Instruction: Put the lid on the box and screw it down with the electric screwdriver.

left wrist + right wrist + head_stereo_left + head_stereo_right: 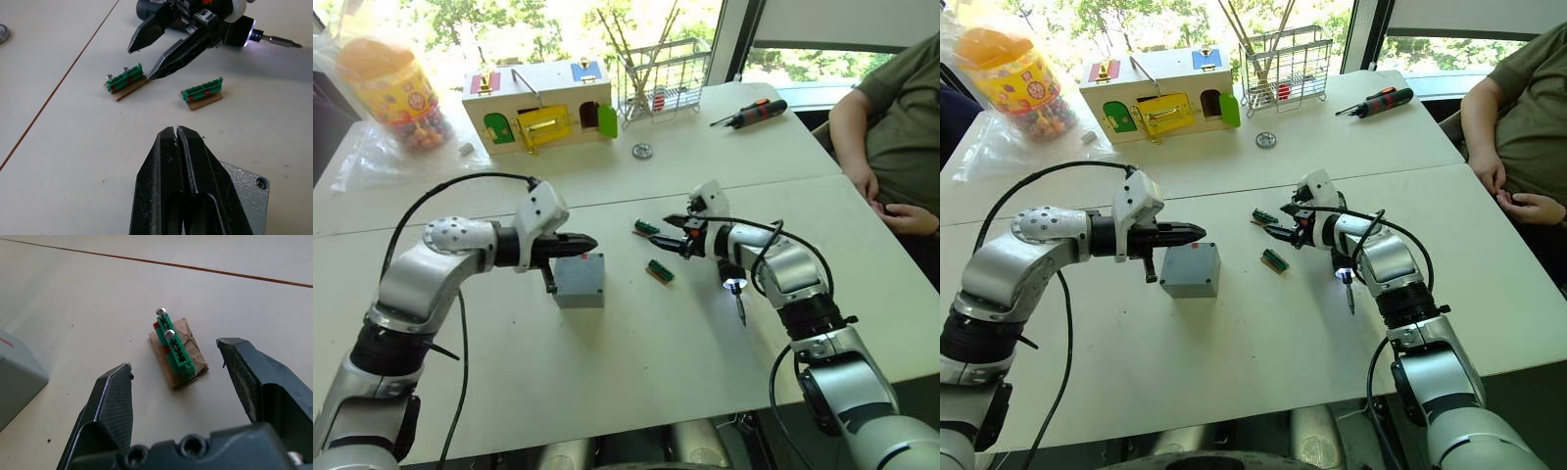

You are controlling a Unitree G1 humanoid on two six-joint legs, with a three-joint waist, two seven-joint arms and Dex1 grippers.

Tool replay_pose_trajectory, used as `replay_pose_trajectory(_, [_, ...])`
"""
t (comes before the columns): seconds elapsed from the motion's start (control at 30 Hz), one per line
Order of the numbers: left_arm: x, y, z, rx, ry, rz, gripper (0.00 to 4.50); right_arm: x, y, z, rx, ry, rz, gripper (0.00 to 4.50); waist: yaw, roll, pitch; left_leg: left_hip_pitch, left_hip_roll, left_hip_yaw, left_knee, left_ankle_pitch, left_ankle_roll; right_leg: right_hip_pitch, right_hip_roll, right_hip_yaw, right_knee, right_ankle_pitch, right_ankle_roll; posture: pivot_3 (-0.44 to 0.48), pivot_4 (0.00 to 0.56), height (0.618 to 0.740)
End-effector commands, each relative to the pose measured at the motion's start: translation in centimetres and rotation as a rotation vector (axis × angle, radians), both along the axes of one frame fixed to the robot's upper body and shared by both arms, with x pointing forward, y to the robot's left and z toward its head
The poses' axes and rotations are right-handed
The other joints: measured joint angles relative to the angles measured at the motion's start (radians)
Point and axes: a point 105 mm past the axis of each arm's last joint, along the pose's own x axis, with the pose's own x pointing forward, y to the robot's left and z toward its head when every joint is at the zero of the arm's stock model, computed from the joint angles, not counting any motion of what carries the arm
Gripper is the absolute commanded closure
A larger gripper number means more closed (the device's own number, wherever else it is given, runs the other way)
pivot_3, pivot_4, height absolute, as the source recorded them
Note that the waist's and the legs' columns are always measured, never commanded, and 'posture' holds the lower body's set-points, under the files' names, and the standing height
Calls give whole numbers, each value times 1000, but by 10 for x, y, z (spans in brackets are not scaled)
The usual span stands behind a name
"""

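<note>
The lid already sits on the box mid-table, so the left tool, closed and empty, hovers over it. The right tool gapes around a green screw holder, seemingly to collect a screw; the lit electric screwdriver lies on the table beneath the right arm.

Bench bare near edge; two green terminal strips lie btwn box & right gripper, person far right.
</note>
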Motion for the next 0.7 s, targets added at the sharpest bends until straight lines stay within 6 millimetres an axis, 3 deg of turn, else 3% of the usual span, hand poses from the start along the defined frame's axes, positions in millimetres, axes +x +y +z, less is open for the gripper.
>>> replay_pose_trajectory(0.03, [1,3,4,11,-42,10,4500,5,7,17,21,-68,16,1323,1,0,0,0,0,0,0,0,0,0,0,0,0,0,0,0,150,740])
replay_pose_trajectory(0.33, [1,5,-5,18,-28,20,4500,12,10,19,41,-71,2,1323,0,0,0,0,0,0,0,0,0,0,0,0,0,0,0,0,150,740])
replay_pose_trajectory(0.47, [1,6,-7,22,-26,22,4500,13,10,19,42,-67,-2,2370,0,0,0,0,0,0,0,0,0,0,0,0,0,0,0,0,150,740])
replay_pose_trajectory(0.6, [1,6,-7,22,-27,25,4500,14,10,16,41,-62,-7,4429,0,0,0,0,0,0,0,0,0,0,0,0,0,0,0,0,150,740])
replay_pose_trajectory(0.7, [1,6,-8,24,-26,27,4500,15,12,16,55,-59,-10,4472,-1,0,0,0,0,0,0,0,0,0,0,0,0,0,0,0,150,740])
